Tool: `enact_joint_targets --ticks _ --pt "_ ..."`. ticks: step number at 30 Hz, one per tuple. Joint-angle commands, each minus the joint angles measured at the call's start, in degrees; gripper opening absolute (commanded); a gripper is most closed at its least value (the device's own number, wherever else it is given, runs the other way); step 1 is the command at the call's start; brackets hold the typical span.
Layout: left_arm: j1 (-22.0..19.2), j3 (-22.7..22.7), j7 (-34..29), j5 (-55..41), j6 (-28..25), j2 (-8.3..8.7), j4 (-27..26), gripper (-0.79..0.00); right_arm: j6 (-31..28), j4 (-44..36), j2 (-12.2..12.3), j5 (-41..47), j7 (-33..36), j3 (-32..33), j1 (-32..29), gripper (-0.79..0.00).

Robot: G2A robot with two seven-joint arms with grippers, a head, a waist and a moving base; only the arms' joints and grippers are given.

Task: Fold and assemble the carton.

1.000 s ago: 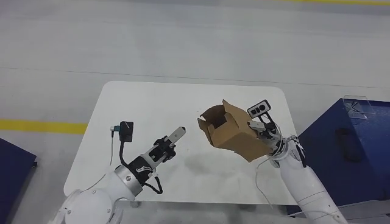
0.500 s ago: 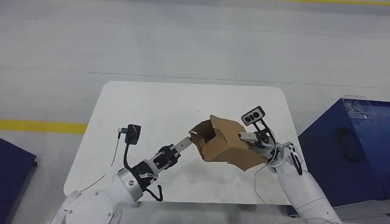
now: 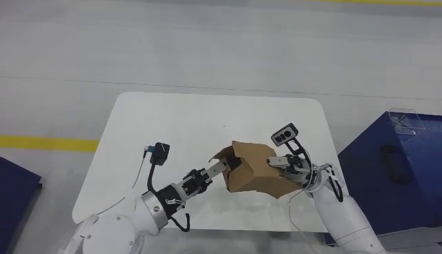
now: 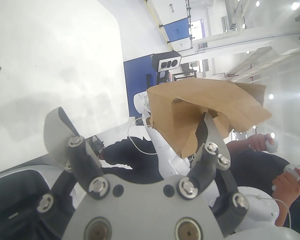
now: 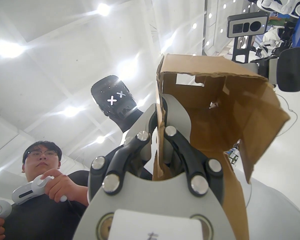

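Note:
A brown carton point(image 3: 255, 168) is held above the near right part of the white table point(image 3: 173, 123), its open end facing my left arm. My right gripper point(image 3: 282, 164) is shut on one side wall of the carton point(image 5: 215, 116), with that wall's edge pinched between its fingers point(image 5: 175, 111). My left gripper point(image 3: 219, 165) is open at the carton's open end. One of its fingers point(image 4: 210, 131) reaches under a flap of the carton point(image 4: 202, 101), and the other stays outside, over the table.
A blue cabinet point(image 3: 394, 164) stands beside the table's right edge. The table's left and far parts are bare white surface. A yellow floor line point(image 3: 48, 143) runs to the left of the table.
The right arm has brought the carton down and to the left. The left gripper has moved right to the carton's open end, and one finger has slipped inside.

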Motion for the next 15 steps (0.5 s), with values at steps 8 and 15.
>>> enact_joint_targets --ticks 8,15 --pt "-2.69 3.63 -1.70 3.83 3.72 0.03 1.25 0.000 -1.36 -0.59 0.08 -3.22 0.81 1.49 -0.57 -0.785" --pt "-3.89 3.76 -0.50 3.01 4.60 -0.13 0.73 0.000 -3.22 0.21 0.00 -5.25 0.56 2.42 -0.17 -0.785"
